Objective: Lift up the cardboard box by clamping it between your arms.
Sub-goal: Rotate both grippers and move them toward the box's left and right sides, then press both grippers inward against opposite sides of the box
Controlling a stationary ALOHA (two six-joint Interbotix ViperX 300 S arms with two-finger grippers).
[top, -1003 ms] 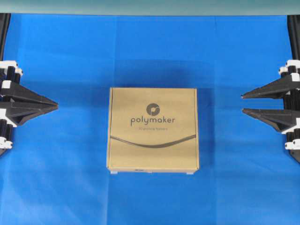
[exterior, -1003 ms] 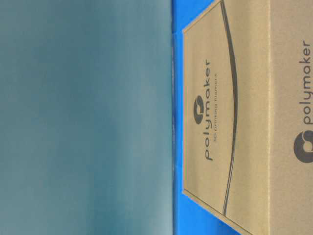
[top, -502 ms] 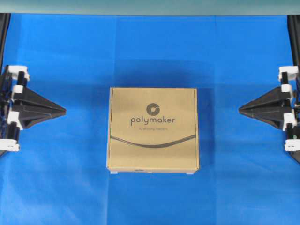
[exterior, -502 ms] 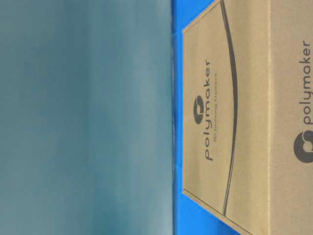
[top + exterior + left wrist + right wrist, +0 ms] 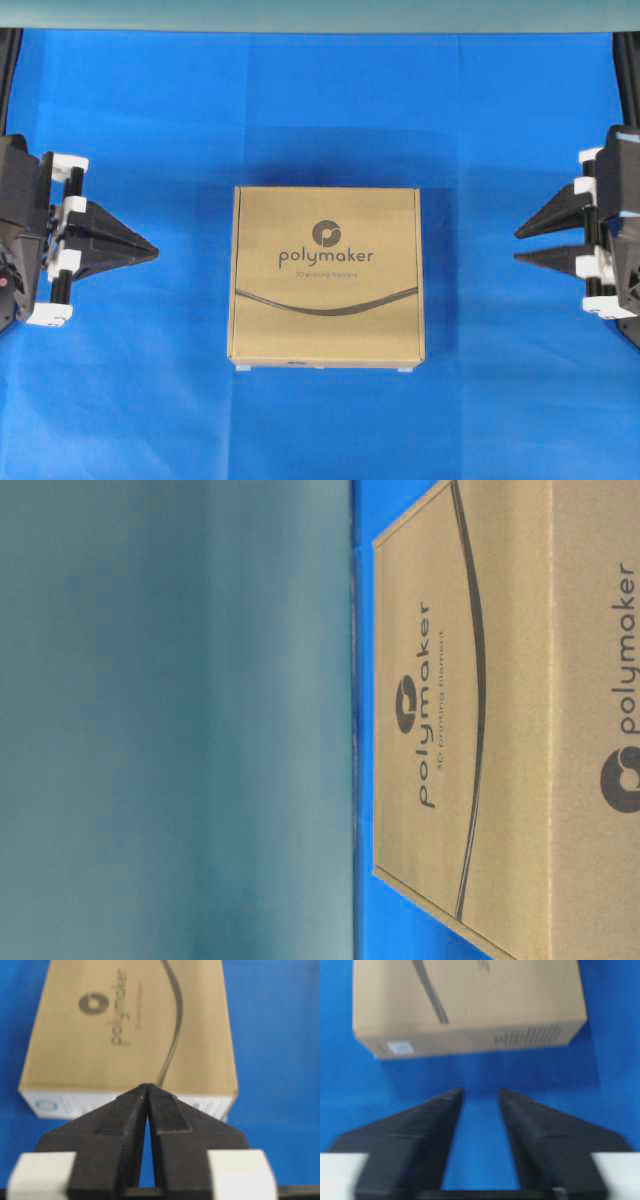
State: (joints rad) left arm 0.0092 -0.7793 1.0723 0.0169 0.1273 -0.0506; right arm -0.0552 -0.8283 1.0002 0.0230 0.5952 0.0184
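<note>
The brown cardboard box (image 5: 327, 276) printed "polymaker" lies flat on the blue cloth in the middle. It also shows in the table-level view (image 5: 500, 720), the left wrist view (image 5: 130, 1030) and the right wrist view (image 5: 470, 1002). My left gripper (image 5: 155, 250) is shut and empty, its tip pointing at the box's left side with a gap of cloth between; the wrist view (image 5: 148, 1086) shows the jaws meeting at the tip. My right gripper (image 5: 518, 246) is open and empty, off the box's right side; its jaws stand apart in the wrist view (image 5: 481, 1091).
Blue cloth (image 5: 320, 110) covers the table all round the box. A grey-green backdrop (image 5: 170, 720) stands behind the table's far edge (image 5: 320, 28). Black arm columns (image 5: 8, 60) stand at both far corners.
My left gripper has stayed shut and moved right toward the box. My right gripper was open, shut half a second ago, and stands open again, at much the same distance from the box.
</note>
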